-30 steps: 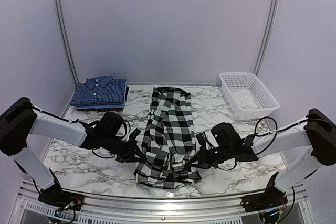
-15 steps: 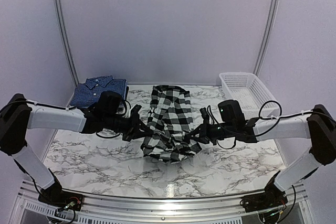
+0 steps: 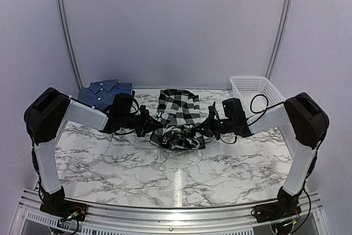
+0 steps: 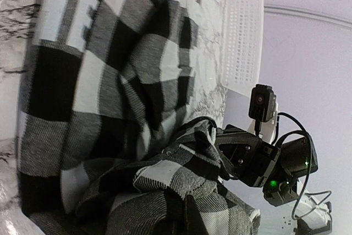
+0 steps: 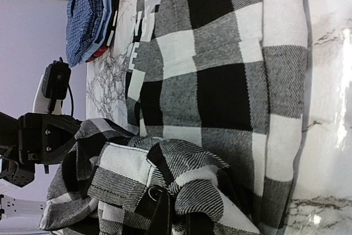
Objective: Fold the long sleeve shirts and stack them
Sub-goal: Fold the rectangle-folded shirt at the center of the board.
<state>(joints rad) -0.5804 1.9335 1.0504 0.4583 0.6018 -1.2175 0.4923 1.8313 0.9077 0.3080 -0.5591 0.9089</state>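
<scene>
Enclosure: pale lilac wall panels (image 3: 176, 26), plain, on three sides. Two slim metal uprights (image 3: 65, 31) (image 3: 281, 26) at the rear corners. White marble-veined tabletop (image 3: 220, 163), glossy, with a bright overhead-light streak (image 3: 177, 182). Aluminium rail (image 3: 176, 216) along the near edge.

checked shirt (image 3: 177, 113) lying centre, collar at far end, white lettering showing; near half sitting bunched and raised, doubled toward collar. blue shirts (image 3: 104, 93) lying folded, stacked far left.

Checked shirt (image 5: 220, 89): coarse woven cloth, matt. Table (image 3: 220, 169): glossy marble-look top. Basket (image 4: 242, 42): white plastic mesh.
</scene>
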